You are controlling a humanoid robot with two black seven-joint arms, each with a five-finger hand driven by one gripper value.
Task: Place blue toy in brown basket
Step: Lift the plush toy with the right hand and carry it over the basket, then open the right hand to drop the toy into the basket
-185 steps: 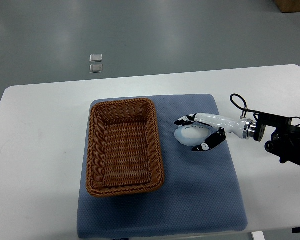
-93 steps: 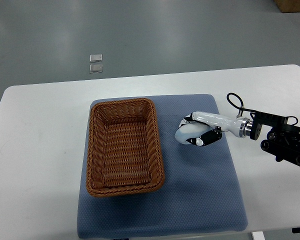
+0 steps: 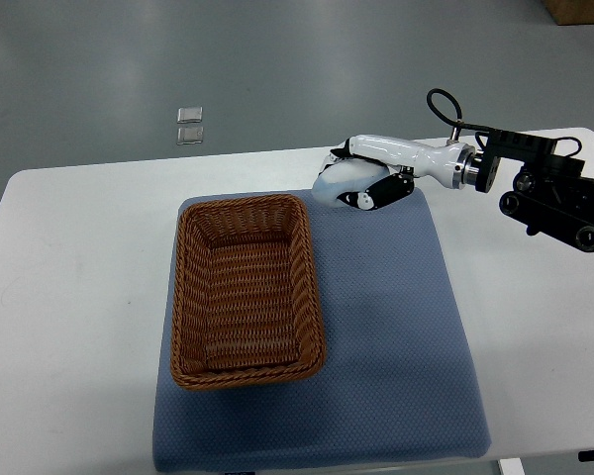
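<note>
A pale blue rounded toy (image 3: pixel 335 181) is held in my right hand (image 3: pixel 353 178), whose white and black fingers are curled around it. The hand hangs in the air over the far edge of the blue mat (image 3: pixel 396 317), just beyond the far right corner of the brown wicker basket (image 3: pixel 246 287). The arm reaches in from the right edge. Nothing lies inside the basket. My left arm does not show.
The mat lies on a white table (image 3: pixel 79 297). Two small clear packets (image 3: pixel 189 126) lie on the grey floor beyond the table. A cardboard box corner (image 3: pixel 579 10) shows at the top right.
My right hand closed its fingers on the toy on the mat beside the basket, then lifted it and carried it away from me and to the left, toward the basket's far corner.
</note>
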